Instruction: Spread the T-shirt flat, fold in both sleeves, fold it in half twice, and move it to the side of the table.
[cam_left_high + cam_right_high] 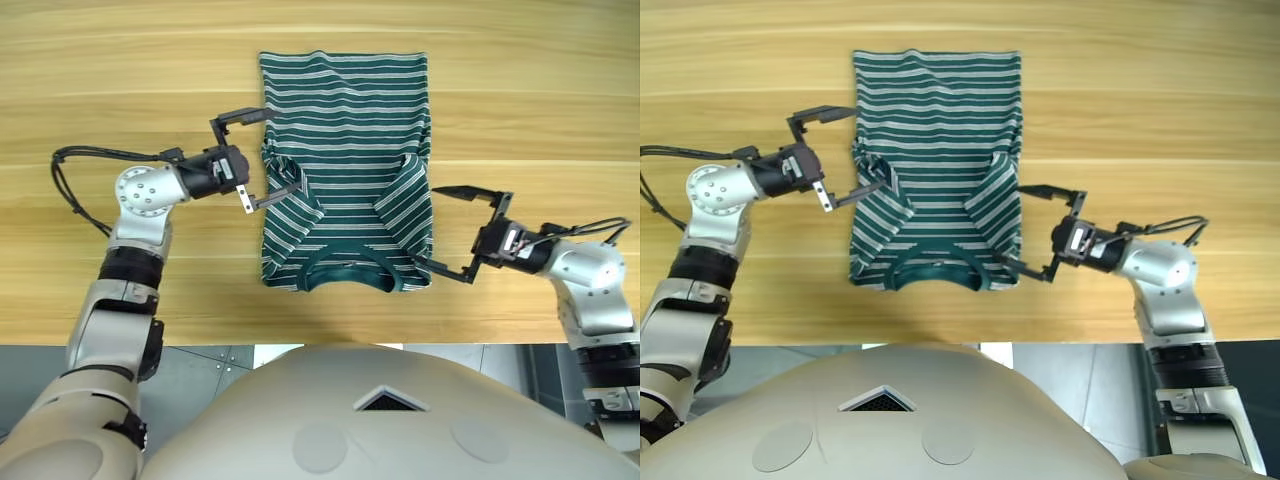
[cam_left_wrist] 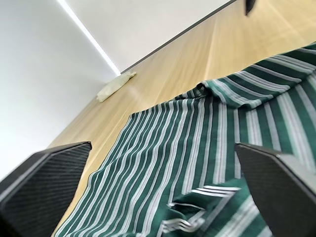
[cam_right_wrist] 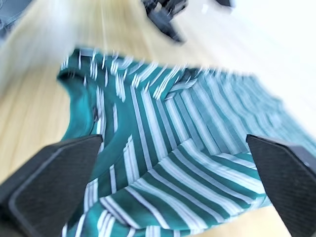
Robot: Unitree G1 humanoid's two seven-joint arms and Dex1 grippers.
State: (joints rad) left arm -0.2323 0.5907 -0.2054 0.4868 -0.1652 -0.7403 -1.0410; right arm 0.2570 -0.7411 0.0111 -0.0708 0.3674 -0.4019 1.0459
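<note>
The dark green, white-striped fabric T-shirt [image 1: 345, 130] lies flat on the light wooden tabletop [image 1: 120, 60], between the two hands. Both sleeves are folded inward.

- Left hand [image 1: 283, 150]: released, fingers spread at the shirt's edge.
- Right hand [image 1: 428, 225]: released, beside the collar-end corner.

The T-shirt [image 1: 345, 130] is showing dark green crossed by thin white stripes, and its neckband [image 1: 348, 275] is showing plain green. The table [image 1: 130, 60] is displaying pale honey wood with fine grain lines. The left gripper [image 1: 285, 150] and right gripper [image 1: 428, 226] are showing matte black.
</note>
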